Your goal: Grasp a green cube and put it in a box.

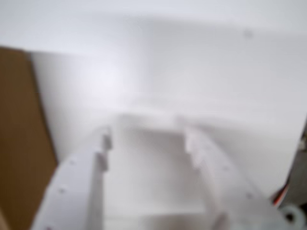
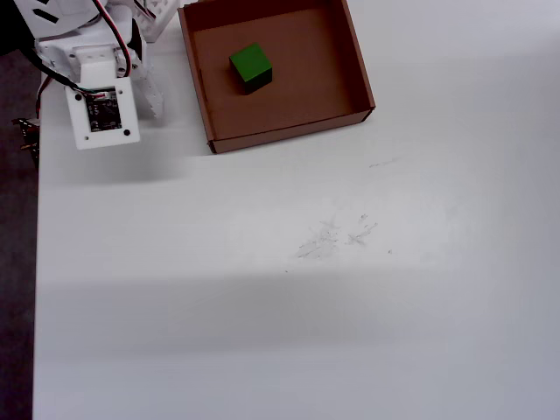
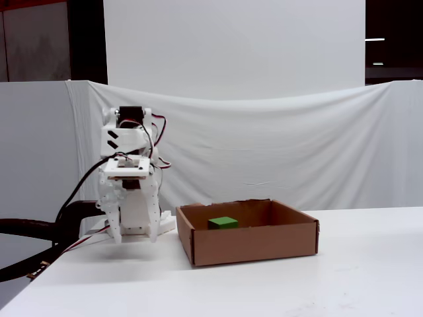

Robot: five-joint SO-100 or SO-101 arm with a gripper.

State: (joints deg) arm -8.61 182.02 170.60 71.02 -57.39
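Observation:
The green cube (image 2: 250, 66) lies on the floor of the brown cardboard box (image 2: 289, 131), a little left of its middle in the overhead view. In the fixed view the cube (image 3: 223, 222) shows over the box's front wall (image 3: 251, 247). My gripper (image 3: 135, 238) points down at the table just left of the box, with the arm folded back over its base. In the blurred wrist view the gripper (image 1: 146, 139) is open and empty, with bare white table between its fingers. A brown wall of the box (image 1: 19, 143) fills the left edge of that view.
The arm's body and its circuit board (image 2: 103, 112) sit at the table's top-left corner in the overhead view. The table's left edge (image 2: 35, 262) runs close by the arm. Cables (image 3: 39, 231) trail off to the left. A white cloth backdrop (image 3: 264, 145) hangs behind.

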